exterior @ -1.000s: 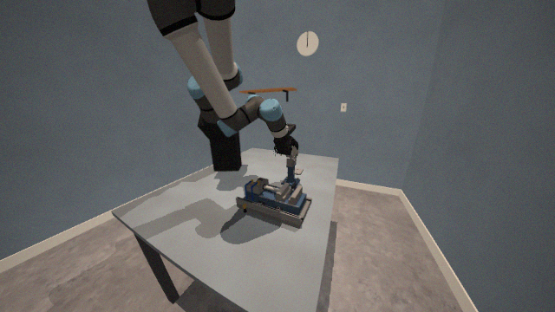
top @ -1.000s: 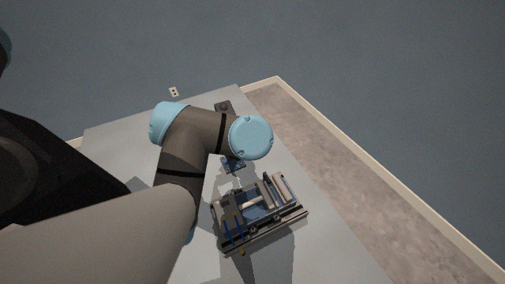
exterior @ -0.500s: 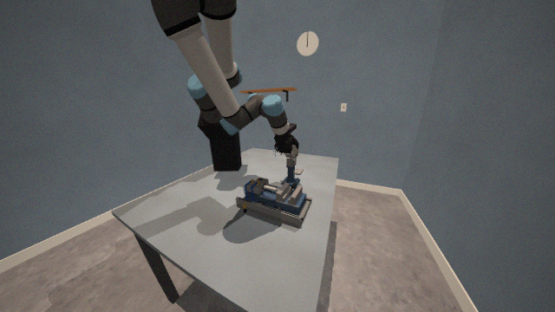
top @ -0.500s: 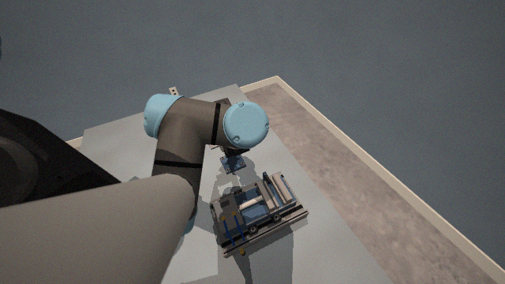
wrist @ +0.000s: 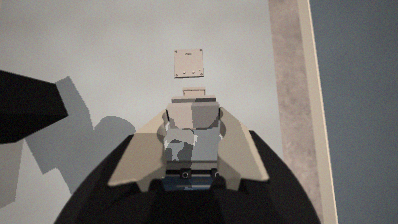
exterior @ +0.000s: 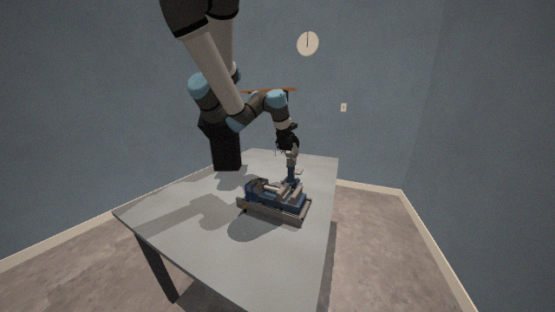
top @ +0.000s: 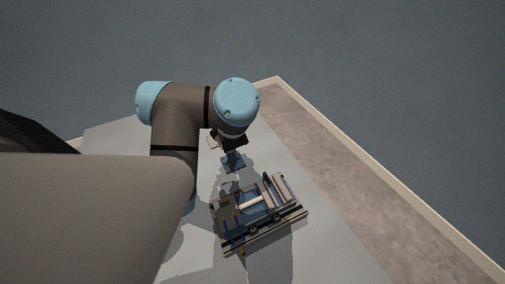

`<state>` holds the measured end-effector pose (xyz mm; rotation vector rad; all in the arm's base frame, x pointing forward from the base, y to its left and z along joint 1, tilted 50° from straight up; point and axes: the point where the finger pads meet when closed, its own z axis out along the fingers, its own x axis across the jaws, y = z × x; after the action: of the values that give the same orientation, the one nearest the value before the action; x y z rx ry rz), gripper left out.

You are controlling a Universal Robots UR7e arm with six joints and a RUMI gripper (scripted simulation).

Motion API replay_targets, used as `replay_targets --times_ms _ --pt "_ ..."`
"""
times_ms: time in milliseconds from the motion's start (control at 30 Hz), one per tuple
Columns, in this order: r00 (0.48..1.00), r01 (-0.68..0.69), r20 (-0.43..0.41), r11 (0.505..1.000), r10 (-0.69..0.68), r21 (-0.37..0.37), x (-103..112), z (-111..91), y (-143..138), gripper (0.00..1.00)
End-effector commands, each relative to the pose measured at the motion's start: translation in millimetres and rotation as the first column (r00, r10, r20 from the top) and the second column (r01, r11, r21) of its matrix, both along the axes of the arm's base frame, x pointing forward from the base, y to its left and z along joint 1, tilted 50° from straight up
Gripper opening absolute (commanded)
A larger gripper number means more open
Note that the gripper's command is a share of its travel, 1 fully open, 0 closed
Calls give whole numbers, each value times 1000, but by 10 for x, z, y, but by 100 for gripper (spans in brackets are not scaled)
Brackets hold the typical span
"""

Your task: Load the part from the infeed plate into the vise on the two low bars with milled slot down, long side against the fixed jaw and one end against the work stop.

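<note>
Presumably we're at the changeover by the blue pedestal-mounted V-block, either settling the part for a fresh grip or taking it away. Our black two-jaw tool with pale fingers is closed on the grey block-shaped part, which sits between the fingertips, above or at the V-block; whether it touches the cradle we cannot tell. Nor can we read its milled slot from these views.

If we regrip, we should seat the part squarely before loosening, open only enough to free it, then take it so the slot will face down and the fingers stay above the jaws. If the grip already suits, we lift straight up before travelling, so nothing drags on the cradle.

Beside it on the grey table stands the blue-bodied vise, its jaws apart. We'd turn the part to match the slanted grey fixed jaw and come down between the jaws, clear of the grey moving jaw. Once it lies flat on both bars, light pushes should bring the long side home, then the end; pressing hard could tilt it or slip the grip.
</note>
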<state>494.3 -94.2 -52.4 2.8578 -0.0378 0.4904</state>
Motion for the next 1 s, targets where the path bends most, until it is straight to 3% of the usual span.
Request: replay_targets --times_ms 0,967 --pt "1000 27 2 997 -27 -75 -6 -7 14 0" --pt "993 121 29 934 -118 -335 16 -7 30 0"
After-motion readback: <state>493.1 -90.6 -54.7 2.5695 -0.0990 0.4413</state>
